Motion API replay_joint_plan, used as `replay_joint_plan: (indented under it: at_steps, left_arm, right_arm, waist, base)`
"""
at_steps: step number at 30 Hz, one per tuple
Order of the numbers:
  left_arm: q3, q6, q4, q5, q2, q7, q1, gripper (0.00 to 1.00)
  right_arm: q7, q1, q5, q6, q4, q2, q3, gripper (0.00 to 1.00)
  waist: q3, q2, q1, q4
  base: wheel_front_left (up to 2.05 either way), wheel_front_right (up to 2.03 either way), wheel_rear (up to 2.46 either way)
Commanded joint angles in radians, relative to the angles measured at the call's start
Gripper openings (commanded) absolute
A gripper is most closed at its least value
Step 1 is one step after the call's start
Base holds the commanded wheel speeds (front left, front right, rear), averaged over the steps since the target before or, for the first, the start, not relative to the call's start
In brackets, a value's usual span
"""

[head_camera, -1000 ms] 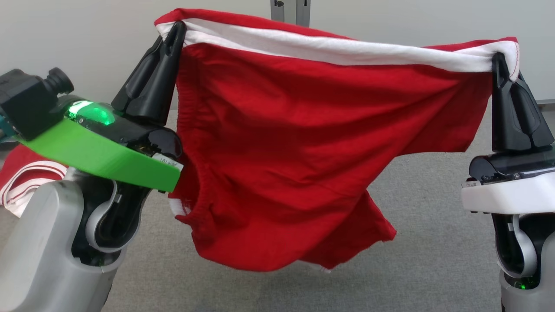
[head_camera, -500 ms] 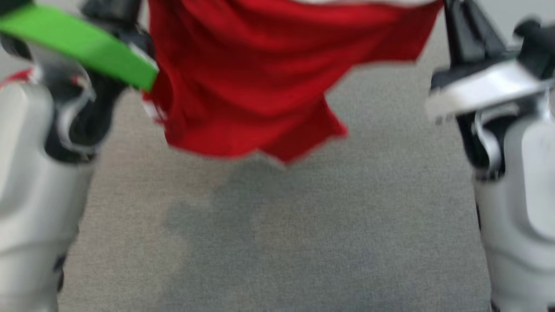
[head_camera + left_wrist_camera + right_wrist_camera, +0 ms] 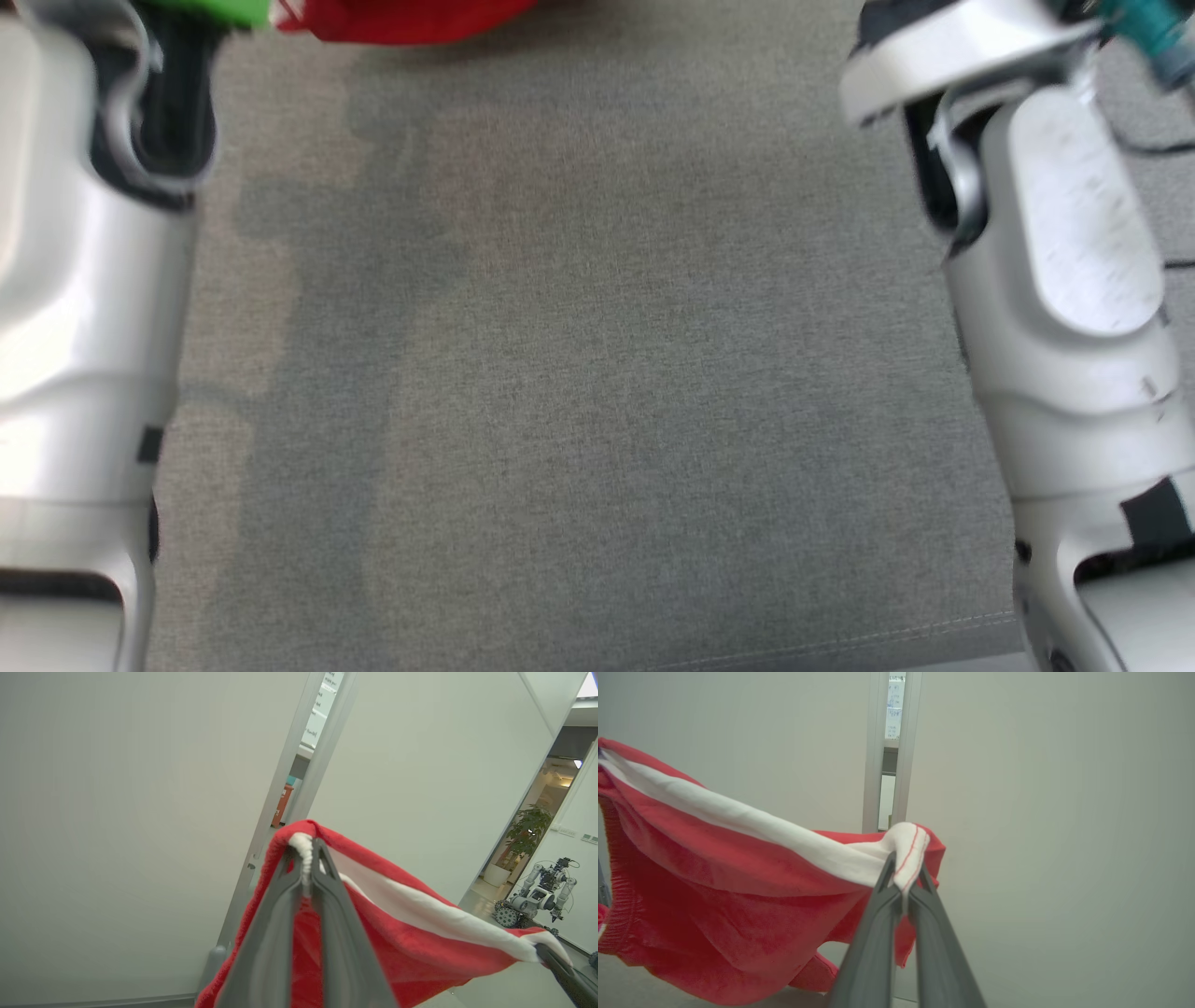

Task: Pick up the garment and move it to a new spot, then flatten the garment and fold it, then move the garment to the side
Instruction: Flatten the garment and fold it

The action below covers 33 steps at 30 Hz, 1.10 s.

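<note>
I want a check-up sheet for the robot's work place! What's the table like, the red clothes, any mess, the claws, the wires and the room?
Surface: grey woven fabric surface, flat, shadowed on the left.
Job's things: red cloth garment with a white band, hanging in the air, stretched between both claws.
Clutter: nothing seen.
Grippers: left claw shut on the garment's white edge; right claw shut on its other end.
Cables: teal cable at the head view's top right; thin dark cable below it.
Surroundings: pale wall panels, green potted plant, another grey wheeled robot.
</note>
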Motion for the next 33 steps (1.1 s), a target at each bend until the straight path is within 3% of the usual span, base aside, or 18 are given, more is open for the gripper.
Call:
replay_joint_plan:
  at_steps: [1, 7, 15, 25, 33]
  left_arm:
    - [-0.009, -0.010, 0.013, -0.010, 0.000, -0.019, 0.050, 0.00]
    - [-0.047, -0.026, -0.036, -0.023, 0.013, -0.101, 0.243, 0.00]
    - [-0.037, -0.017, -0.247, 0.017, 0.026, -0.130, 0.499, 0.00]
    - [-0.062, 0.049, -0.488, 0.084, 0.014, -0.130, 0.832, 0.00]
    - [-0.076, 0.134, -0.665, 0.067, 0.025, -0.124, 1.071, 0.00]
  right_arm:
    - [-0.015, 0.040, 0.019, -0.001, 0.017, 0.000, 0.016, 0.00]
    - [-0.039, 0.196, 0.077, -0.001, -0.006, -0.001, 0.011, 0.00]
    - [-0.039, 0.437, 0.106, -0.001, -0.205, -0.001, -0.029, 0.00]
    - [-0.033, 0.744, 0.104, -0.001, -0.377, -0.001, -0.069, 0.00]
    - [0.053, 0.978, 0.069, -0.002, -0.563, -0.001, -0.099, 0.00]
  waist:
    - [0.074, 0.0000, -0.0001, -0.016]
    - [0.076, 0.0000, -0.0001, 0.000]
    - [0.017, 0.0000, -0.0001, 0.028]
    - [-0.162, 0.0000, -0.0001, 0.043]
    - [-0.271, 0.0000, -0.0001, 0.054]
  base:
    - [0.00, 0.00, 0.00]
    - [0.00, 0.00, 0.00]
    - [0.00, 0.00, 0.00]
    - [0.00, 0.00, 0.00]
    - [0.00, 0.00, 0.00]
